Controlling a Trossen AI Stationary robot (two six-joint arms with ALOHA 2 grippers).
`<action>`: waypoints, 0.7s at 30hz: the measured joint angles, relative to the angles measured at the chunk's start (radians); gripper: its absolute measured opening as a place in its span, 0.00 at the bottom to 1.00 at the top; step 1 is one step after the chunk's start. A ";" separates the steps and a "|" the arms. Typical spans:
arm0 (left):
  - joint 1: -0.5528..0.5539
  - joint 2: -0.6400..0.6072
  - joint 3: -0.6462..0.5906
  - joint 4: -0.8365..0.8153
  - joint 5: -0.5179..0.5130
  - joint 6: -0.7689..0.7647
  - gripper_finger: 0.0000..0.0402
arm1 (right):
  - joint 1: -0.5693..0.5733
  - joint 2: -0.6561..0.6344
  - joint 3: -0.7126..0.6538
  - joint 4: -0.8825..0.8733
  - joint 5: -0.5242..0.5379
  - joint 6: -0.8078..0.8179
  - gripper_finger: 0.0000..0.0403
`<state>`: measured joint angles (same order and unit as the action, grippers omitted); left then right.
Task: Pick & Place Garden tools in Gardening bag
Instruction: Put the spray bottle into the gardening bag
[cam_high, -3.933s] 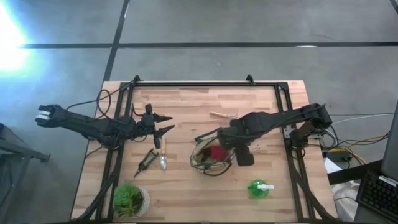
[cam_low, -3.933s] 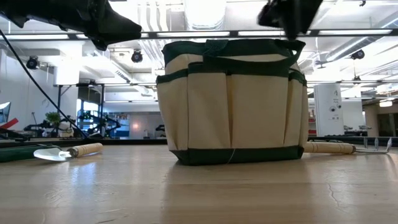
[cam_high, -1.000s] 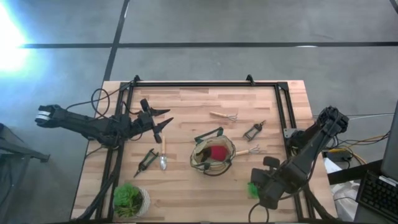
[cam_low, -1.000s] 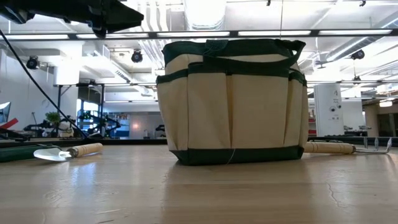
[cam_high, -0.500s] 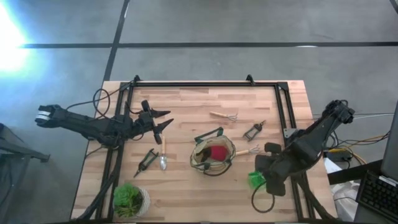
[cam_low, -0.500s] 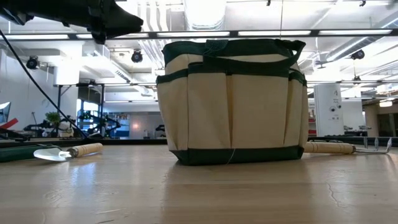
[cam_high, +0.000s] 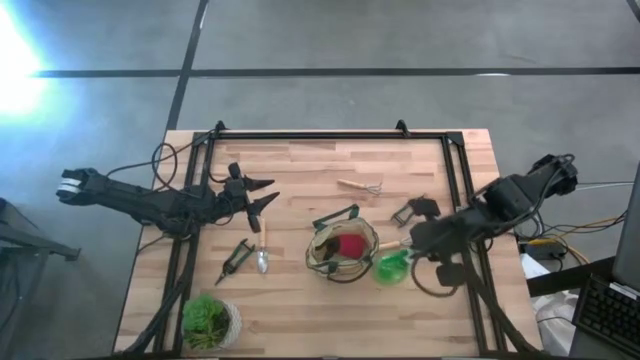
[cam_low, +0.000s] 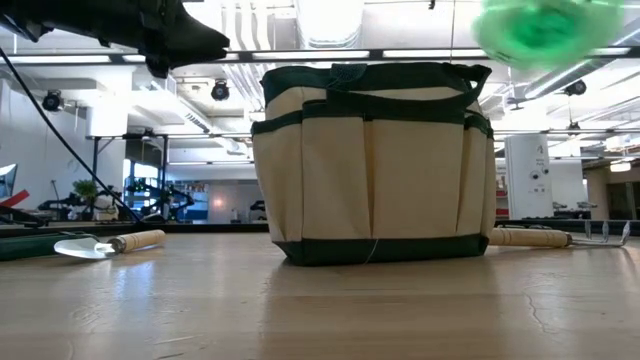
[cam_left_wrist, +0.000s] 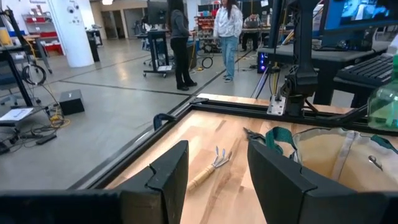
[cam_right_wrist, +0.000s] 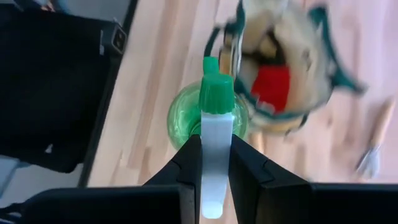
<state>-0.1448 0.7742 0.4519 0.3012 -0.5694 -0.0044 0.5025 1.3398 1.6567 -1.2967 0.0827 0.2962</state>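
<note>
The olive-tan gardening bag (cam_high: 343, 250) stands on its base mid-table, with a red item (cam_high: 350, 243) inside. My right gripper (cam_high: 408, 255) hovers just right of the bag, shut on the green spray bottle (cam_high: 390, 267), which blurs in the low view (cam_low: 540, 30). My left gripper (cam_high: 262, 195) waits open above the table's left part. Lying flat on the wood are a trowel (cam_high: 262, 252), dark pruners (cam_high: 237, 258), a rake fork (cam_high: 360, 186), more pruners (cam_high: 407, 212) and a second fork (cam_high: 405, 243). My right gripper pinches the bottle's white spray head (cam_right_wrist: 216, 155) between its two fingers (cam_right_wrist: 189, 168), one on each flat side. The fingers slant down from the table's right side. The green body (cam_right_wrist: 208, 121) hangs below them, lifted clear of the table, above and beside the bag's rim.
A leafy plant in a pale pot (cam_high: 210, 318) stands at the near left corner. A black frame rail (cam_high: 330, 137) runs along the far edge and down both sides. People stand in the room beyond, in the left wrist view (cam_left_wrist: 227, 25).
My right gripper has risen from the table's near right part and travelled toward the bag, turning as it went. The spray bottle has gone with it, lifted clear of the table and now higher than the bag's top.
</note>
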 joint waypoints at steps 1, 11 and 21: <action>0.000 0.000 0.000 -0.001 0.000 0.000 0.42 | -0.009 0.006 0.020 0.006 0.002 -0.041 0.10; 0.000 0.021 0.000 -0.003 0.000 -0.016 0.42 | -0.166 0.099 0.132 0.068 0.025 -0.374 0.10; 0.001 0.028 0.000 -0.002 0.000 -0.016 0.42 | -0.295 0.261 0.219 0.066 -0.067 -0.488 0.10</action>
<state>-0.1440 0.8024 0.4519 0.2993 -0.5697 -0.0204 0.2079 1.6008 1.8758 -1.2303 0.0155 -0.1915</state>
